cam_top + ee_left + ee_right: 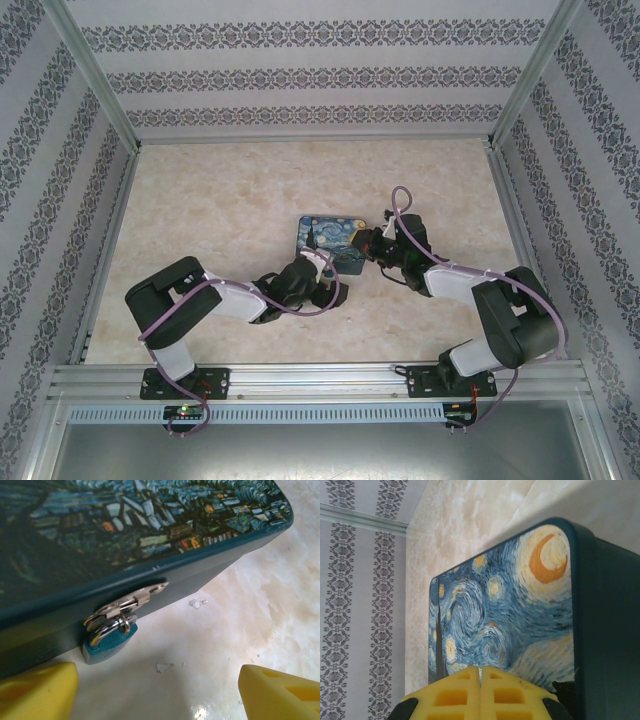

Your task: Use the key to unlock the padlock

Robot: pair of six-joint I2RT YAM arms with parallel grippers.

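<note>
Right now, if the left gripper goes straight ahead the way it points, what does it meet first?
Probably the box's side wall, just right of the padlock hanging on the hasp. The open left gripper has bare table ahead before that. Depth is unclear, so it could touch the table first.

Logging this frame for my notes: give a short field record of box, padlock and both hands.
box: painting-print lid closed, resting on the table
padlock: blue, hanging from the hasp on the box's side
left hand: open, short of the padlock, touching nothing
right hand: shut, by the box lid
</note>
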